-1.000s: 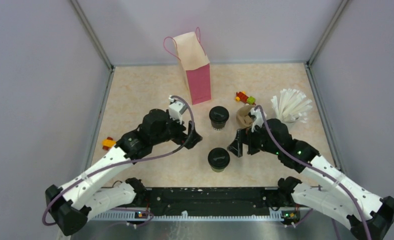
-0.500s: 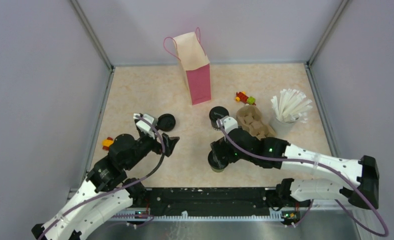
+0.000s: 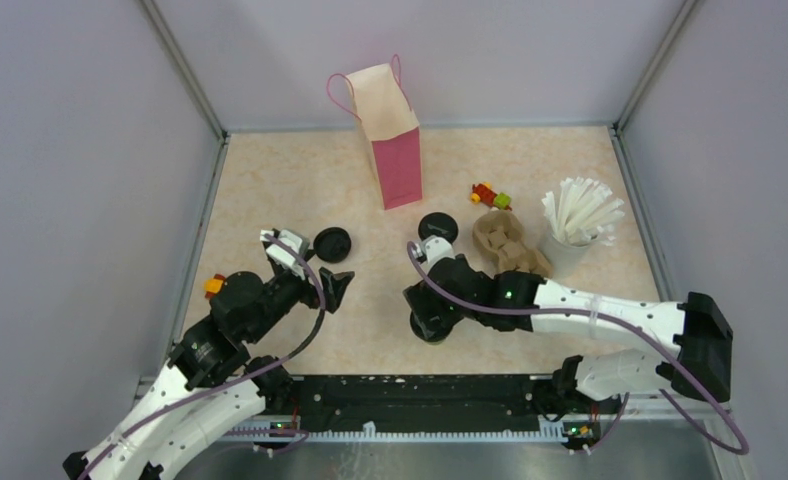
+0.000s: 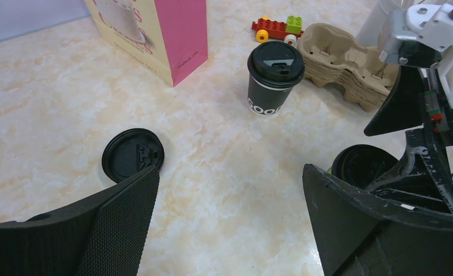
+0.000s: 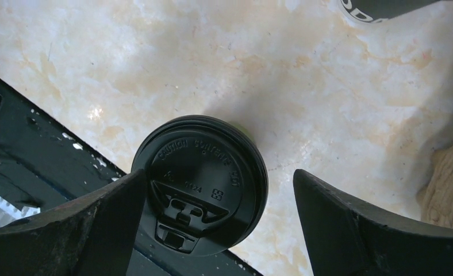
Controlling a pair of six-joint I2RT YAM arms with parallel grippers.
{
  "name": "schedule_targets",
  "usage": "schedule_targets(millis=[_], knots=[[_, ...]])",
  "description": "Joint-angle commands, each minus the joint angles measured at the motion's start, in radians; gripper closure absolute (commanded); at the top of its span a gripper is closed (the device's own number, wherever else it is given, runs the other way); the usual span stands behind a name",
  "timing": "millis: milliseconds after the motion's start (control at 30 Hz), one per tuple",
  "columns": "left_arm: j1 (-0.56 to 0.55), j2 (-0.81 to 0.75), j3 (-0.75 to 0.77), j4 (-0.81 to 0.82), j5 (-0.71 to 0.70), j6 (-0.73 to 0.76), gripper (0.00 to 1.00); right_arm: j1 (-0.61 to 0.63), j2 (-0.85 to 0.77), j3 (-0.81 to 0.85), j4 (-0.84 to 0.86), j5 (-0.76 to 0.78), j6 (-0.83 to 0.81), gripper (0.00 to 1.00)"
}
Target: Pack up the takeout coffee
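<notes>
The marbled table (image 3: 270,190) is carrying the same things as a second ago; what is changing is the arms. The right arm (image 3: 590,315), which was folded near the cup carrier (image 3: 510,245) a second ago, is now stretching leftward across the table. The left arm (image 3: 200,350), then bent over the table's middle, is now reaching over the table a little farther left.

The pink paper bag (image 3: 400,165) is standing upright at the back, unmoved. The carrier, uncovered by the right arm's move, is sitting just beside the pale cup of white straws (image 3: 578,215).

The right gripper (image 3: 426,312) is hanging over the near cup (image 5: 204,172), its jaws spread wide on either side of the lid and not clamped on it. The far cup (image 4: 273,80) is standing upright and lidded between the bag and the carrier, where it stood before.

The left gripper (image 4: 230,195) is gaping wide and holding nothing, above bare table.

A loose black lid (image 3: 332,243), not visible a second ago, is lying flat just beyond the left gripper.
</notes>
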Motion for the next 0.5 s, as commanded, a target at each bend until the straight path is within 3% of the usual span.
schedule_targets(millis=[0, 467], knots=[[0.002, 0.0, -0.004, 0.029, 0.0, 0.02, 0.01, 0.015, 0.048, 0.063, 0.013, 0.017, -0.009, 0.06], [0.001, -0.009, -0.007, 0.027, -0.018, 0.022, 0.01, -0.007, -0.028, 0.047, 0.008, 0.111, 0.023, 0.1]])
